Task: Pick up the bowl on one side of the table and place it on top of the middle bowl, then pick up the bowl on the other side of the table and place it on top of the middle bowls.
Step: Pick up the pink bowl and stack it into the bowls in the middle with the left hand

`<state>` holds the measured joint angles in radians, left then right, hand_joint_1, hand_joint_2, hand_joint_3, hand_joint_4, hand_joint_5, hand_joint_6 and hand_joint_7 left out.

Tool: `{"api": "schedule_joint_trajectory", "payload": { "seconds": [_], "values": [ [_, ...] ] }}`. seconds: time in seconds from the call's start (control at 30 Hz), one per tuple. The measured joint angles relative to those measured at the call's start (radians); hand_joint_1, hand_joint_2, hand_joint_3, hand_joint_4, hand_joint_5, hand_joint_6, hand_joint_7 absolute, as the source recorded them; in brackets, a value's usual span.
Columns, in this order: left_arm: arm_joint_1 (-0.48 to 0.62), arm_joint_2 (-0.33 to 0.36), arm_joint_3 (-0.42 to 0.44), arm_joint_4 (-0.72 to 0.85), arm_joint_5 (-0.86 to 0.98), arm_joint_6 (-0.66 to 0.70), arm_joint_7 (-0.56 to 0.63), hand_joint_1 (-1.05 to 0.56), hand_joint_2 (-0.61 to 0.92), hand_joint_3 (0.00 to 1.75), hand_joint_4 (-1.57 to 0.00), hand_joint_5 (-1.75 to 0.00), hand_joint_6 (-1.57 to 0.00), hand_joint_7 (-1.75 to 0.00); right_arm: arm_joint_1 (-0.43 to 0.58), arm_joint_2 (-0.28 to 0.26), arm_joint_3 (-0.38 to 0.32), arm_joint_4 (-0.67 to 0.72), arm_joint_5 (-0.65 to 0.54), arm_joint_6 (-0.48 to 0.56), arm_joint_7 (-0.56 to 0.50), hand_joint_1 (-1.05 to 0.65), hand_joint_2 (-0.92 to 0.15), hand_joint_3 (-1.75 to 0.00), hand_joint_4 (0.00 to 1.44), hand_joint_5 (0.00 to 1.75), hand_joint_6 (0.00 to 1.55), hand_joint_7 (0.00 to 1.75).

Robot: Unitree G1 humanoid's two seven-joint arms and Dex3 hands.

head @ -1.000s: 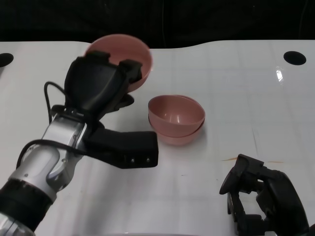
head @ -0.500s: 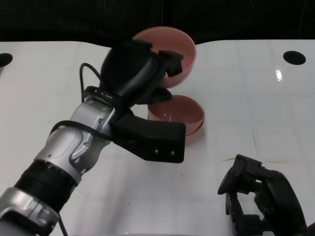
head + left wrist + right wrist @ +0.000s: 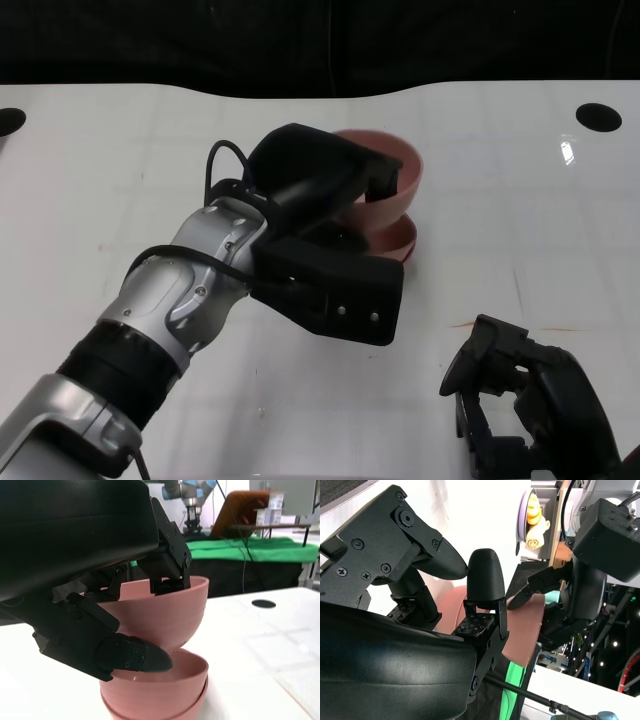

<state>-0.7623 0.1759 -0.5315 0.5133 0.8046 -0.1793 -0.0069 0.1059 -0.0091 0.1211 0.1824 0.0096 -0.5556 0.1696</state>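
My left hand grips a pink bowl by its rim, tilted, right above the middle stack of two pink bowls. In the left wrist view the held bowl hangs with its base just inside the top bowl of the stack, and the fingers clamp over its rim. My right hand hovers above the near right of the table, with nothing in it and its fingers closed. The right wrist view shows the held bowl edge-on beyond its fingers.
The white table has round black holes at the far right and far left. A thin orange mark lies near my right hand. Dark background runs behind the table's far edge.
My left hand has carried the pink bowl from the far left rightward and down, to just over the middle stack. The right hand has not moved.
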Motion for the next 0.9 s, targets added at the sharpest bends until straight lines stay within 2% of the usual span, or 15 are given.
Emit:
{"api": "schedule_joint_trajectory", "payload": {
  "seconds": [0.17,0.2,0.3,0.33,0.37,0.4,0.43,0.47,0.57,0.7,0.9],
  "values": [
    [-0.001,-0.007,-0.015,0.049,0.005,-0.002,0.000,-0.34,0.88,0.04,-0.77,-1.66,-0.95,-0.44,0.000,0.006,0.000,-0.004,-0.007,0.000,-0.011,-0.15,-0.37,-1.39,0.90,1.75,0.81,1.57],
    [-0.002,-0.011,-0.018,0.064,0.005,-0.002,0.000,-0.33,0.90,0.04,-0.77,-1.53,-0.97,-0.42,0.000,0.006,0.000,-0.004,-0.007,0.000,-0.011,-0.15,-0.37,-1.39,0.90,1.75,0.81,1.56],
    [-0.007,-0.025,-0.028,0.118,0.003,-0.006,-0.005,-0.34,0.92,0.13,-0.77,-1.28,-0.96,-0.39,0.000,0.006,0.000,-0.004,-0.009,0.000,-0.011,-0.15,-0.37,-1.38,0.90,1.75,0.81,1.56],
    [-0.008,-0.029,-0.031,0.136,0.003,-0.007,-0.006,-0.37,0.92,0.15,-0.68,-1.15,-0.87,-0.34,0.000,0.006,0.000,-0.004,-0.011,0.000,-0.011,-0.15,-0.37,-1.37,0.90,1.75,0.81,1.56],
    [-0.012,-0.031,-0.042,0.154,0.008,-0.006,-0.006,-0.42,0.92,0.19,-0.55,-0.81,-0.72,-0.21,0.000,0.006,-0.001,-0.004,-0.012,0.000,-0.012,-0.15,-0.37,-1.37,0.90,1.75,0.81,1.56],
    [-0.020,-0.033,-0.059,0.174,0.020,-0.003,-0.009,-0.48,0.92,0.22,-0.46,-0.57,-0.60,-0.11,0.000,0.006,-0.001,-0.004,-0.013,0.000,-0.012,-0.15,-0.37,-1.37,0.90,1.75,0.81,1.56],
    [-0.030,-0.035,-0.079,0.196,0.039,0.003,-0.010,-0.54,0.92,0.24,-0.37,-0.41,-0.50,-0.04,0.000,0.006,-0.001,-0.004,-0.014,0.000,-0.012,-0.15,-0.38,-1.37,0.89,1.75,0.81,1.56],
    [-0.037,-0.037,-0.094,0.214,0.053,0.008,-0.010,-0.58,0.92,0.27,-0.31,-0.33,-0.43,-0.02,0.000,0.006,-0.001,-0.004,-0.014,0.000,-0.012,-0.15,-0.38,-1.37,0.89,1.75,0.81,1.56],
    [-0.042,-0.044,-0.120,0.252,0.072,0.012,-0.006,-0.67,0.92,0.34,-0.17,-0.22,-0.27,0.00,0.000,0.006,-0.001,-0.004,-0.013,0.000,-0.012,-0.15,-0.38,-1.36,0.89,1.75,0.81,1.55],
    [-0.041,-0.052,-0.134,0.258,0.090,0.027,0.018,-0.74,0.92,0.43,-0.03,-0.16,-0.14,0.00,0.000,0.006,-0.002,-0.004,-0.012,0.000,-0.010,-0.14,-0.38,-1.34,0.89,1.75,0.81,1.55],
    [-0.041,-0.051,-0.134,0.251,0.090,0.031,0.042,-0.78,0.92,0.47,0.00,-0.04,-0.08,0.00,0.000,0.005,-0.002,-0.006,-0.010,0.001,-0.008,-0.14,-0.38,-1.33,0.88,1.75,0.81,1.55]
  ]
}}
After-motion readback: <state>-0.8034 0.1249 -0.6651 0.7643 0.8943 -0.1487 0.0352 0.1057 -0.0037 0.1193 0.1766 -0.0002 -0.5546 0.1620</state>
